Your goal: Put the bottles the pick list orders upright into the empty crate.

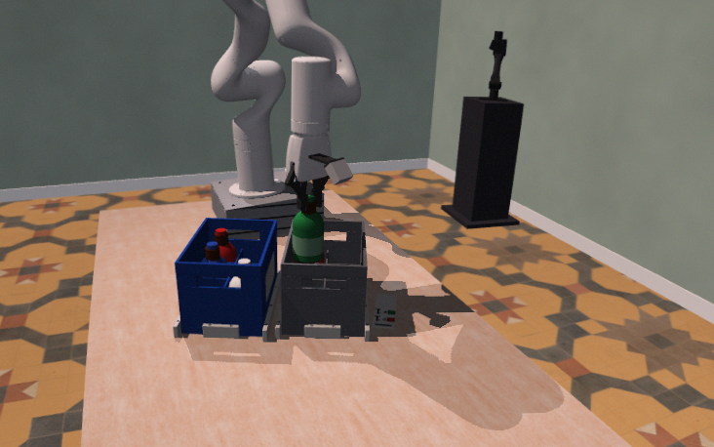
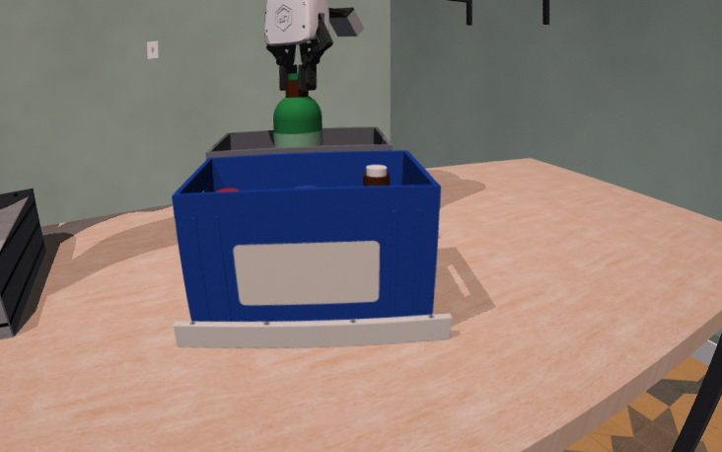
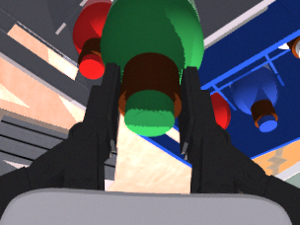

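My gripper (image 1: 309, 202) (image 2: 297, 80) (image 3: 150, 83) is shut on the neck of a green bottle (image 1: 308, 226) (image 2: 297, 116) (image 3: 153, 30). The bottle hangs upright, its lower part inside the grey crate (image 1: 323, 310) (image 2: 351, 137); its base is hidden. A red bottle (image 3: 91, 66) stands in the grey crate beside it. The blue crate (image 1: 220, 305) (image 2: 309, 218) holds a red bottle (image 1: 226, 252) (image 3: 220, 112), a blue bottle (image 1: 212, 250) (image 3: 256, 94) and a white-capped bottle (image 1: 243, 261) (image 2: 376, 173). The pick list (image 1: 386, 303) shows a red and a green mark; its counts are too small to read.
Pale stop blocks (image 1: 322, 331) and a long pale rail (image 2: 314, 334) sit at the crates' feet. The two crates stand side by side, a narrow gap between them. The robot's base (image 1: 253, 202) is behind them. A dark pedestal (image 1: 487, 163) stands on the floor, off the table.
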`<state>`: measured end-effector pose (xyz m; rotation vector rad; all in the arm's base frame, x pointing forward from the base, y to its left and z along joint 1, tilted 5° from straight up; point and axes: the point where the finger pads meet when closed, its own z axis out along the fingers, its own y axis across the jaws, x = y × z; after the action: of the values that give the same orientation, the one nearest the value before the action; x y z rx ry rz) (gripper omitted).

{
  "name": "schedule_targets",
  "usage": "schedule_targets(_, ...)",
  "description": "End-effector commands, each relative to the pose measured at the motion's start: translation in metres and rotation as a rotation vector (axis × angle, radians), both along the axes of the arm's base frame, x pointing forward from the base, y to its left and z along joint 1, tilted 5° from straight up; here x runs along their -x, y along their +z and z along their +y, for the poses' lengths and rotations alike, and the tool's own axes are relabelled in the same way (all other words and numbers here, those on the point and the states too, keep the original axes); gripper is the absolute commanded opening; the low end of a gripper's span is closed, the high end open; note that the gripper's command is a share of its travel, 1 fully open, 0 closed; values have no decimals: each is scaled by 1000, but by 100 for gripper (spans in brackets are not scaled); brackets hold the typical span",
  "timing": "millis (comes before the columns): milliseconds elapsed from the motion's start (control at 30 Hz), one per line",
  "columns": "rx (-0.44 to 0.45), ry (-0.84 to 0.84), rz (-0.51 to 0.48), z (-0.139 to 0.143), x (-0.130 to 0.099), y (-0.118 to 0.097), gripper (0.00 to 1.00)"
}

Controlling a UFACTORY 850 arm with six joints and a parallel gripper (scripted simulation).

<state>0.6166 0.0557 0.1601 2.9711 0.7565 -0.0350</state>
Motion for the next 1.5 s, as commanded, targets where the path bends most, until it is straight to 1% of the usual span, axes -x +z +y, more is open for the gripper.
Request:
schedule_targets(0,0,0,-3,0,-1,-1,0)
schedule_targets(1467,0,0,-3,-3,-1,-41,0)
